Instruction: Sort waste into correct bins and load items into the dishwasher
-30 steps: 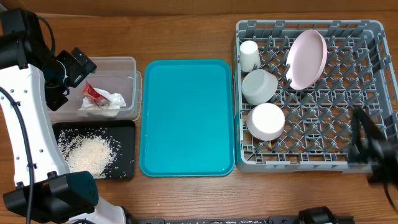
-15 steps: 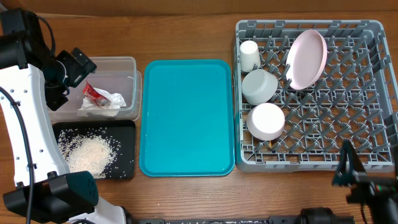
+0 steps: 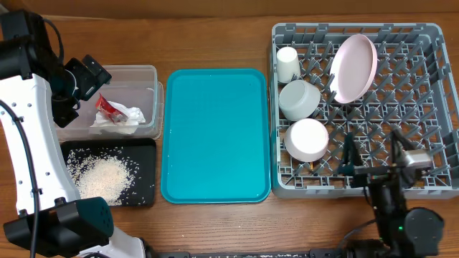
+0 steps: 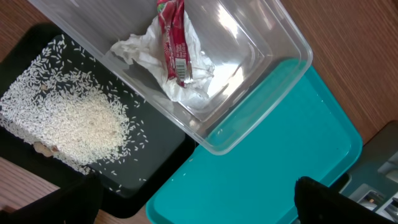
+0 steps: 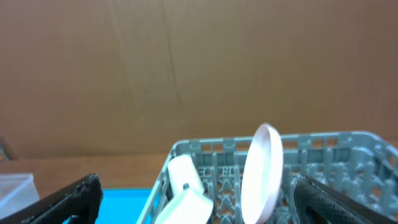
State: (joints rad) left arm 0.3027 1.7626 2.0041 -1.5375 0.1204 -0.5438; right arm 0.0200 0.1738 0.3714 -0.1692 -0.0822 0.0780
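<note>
I am holding my right pincer point(image 3: 373, 156) wide apart at the rack's point(image 3: 430, 32) near edge, plate point(image 3: 353, 68) standing farther back, and my left pincer point(image 4: 196, 193) apart by the tub point(image 4: 261, 37).

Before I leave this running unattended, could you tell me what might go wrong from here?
The right gripper hangs with open jaws over the rack's near edge, close to the nearer bowl; a swing could snag the pegs or knock that bowl.
The pink plate stands on edge between pegs; a jolt to the rack might tip it.
The rice lies loose on a shallow black tray; a brush from the left gripper could scatter it.
</note>
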